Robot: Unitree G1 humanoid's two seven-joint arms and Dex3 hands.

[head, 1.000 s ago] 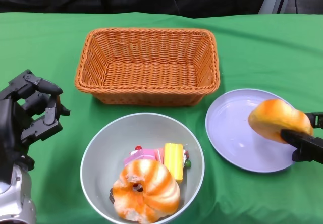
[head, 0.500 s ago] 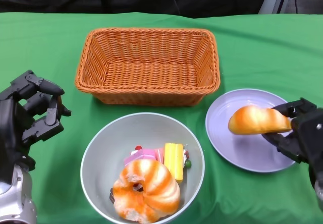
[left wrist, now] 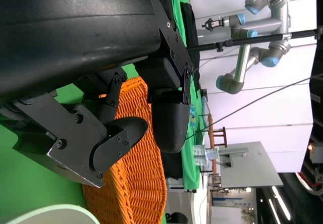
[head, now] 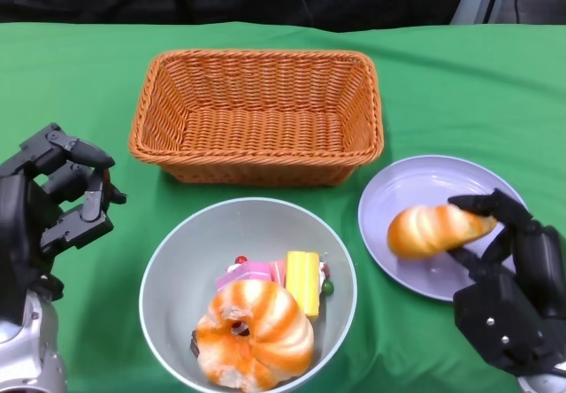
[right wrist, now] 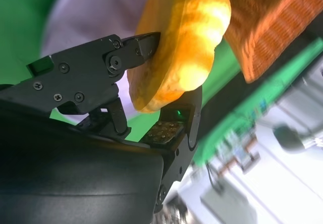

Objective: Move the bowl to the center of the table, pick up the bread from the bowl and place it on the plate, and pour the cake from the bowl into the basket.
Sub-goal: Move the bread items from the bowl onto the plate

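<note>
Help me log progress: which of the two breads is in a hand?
The striped bread roll, pinched by the right hand over the purple plate; the striped ring-shaped bread lies in the bowl.

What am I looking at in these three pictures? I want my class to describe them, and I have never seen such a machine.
It is a humanoid robot at a table with a green cloth. One picture looks down from its head; the other two come from cameras behind each wrist, so they look tilted.

On the cloth lie a wicker basket, a grey bowl and a lilac plate. The bowl holds a striped ring-shaped pastry and small cake pieces.

The right hand holds a bread roll over the plate; the right wrist view shows its fingers gripping it. The left hand holds nothing, fingers nearly closed, beside the bowl.
</note>
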